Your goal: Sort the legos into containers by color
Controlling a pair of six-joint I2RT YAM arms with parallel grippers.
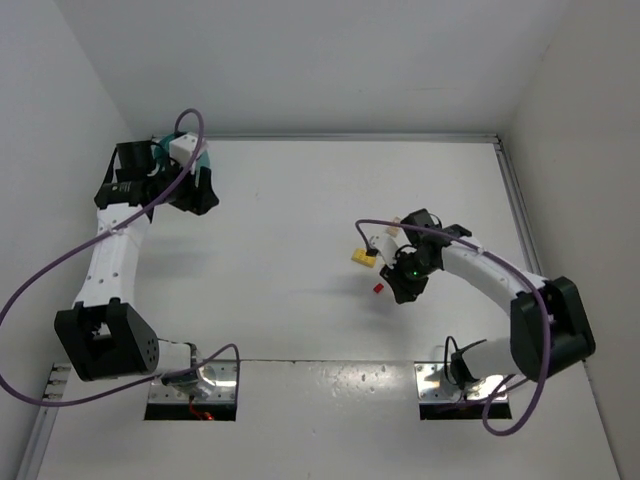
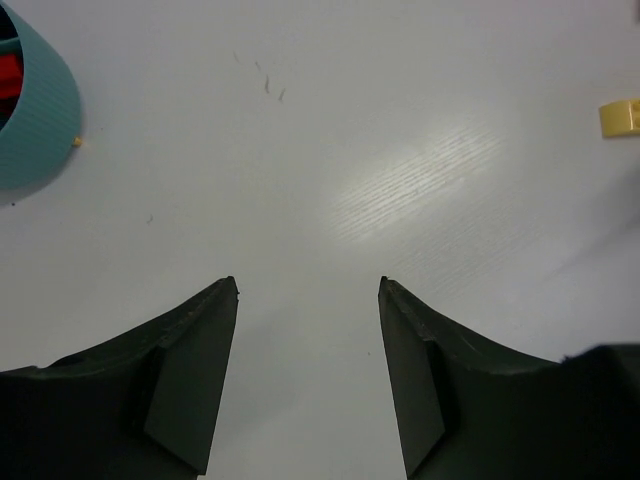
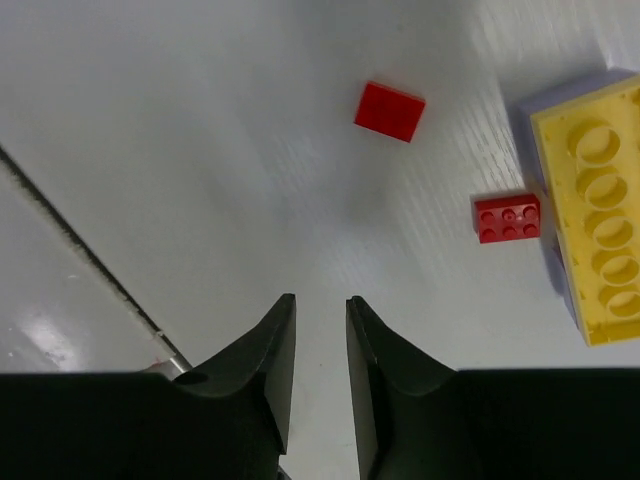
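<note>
We note left pincer (image 2: 308,285) part open, empty, over bare counter (image 2: 400,150). Teal bowl (image 2: 40,110) sits at upper left of its view, something red inside. Right pincer (image 3: 320,300): jaws nearly together, narrow gap, nothing between. Ahead on counter lie flat red brick (image 3: 390,110) and studded red brick (image 3: 508,218). Latter is just beside yellow brick (image 3: 600,230), purple piece (image 3: 522,115) showing under its edge.

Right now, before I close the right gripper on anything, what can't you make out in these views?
- Teal bowl: cut off by the left wrist view's edge; in the top view the left arm covers it. Compartments unreadable.
- Yellow brick: cut by the right wrist view's right edge.
- Lavender sliver beside it: purple brick or shadow, cannot tell.
- Studded red brick and flat red brick: the top view shows one speck only.
</note>
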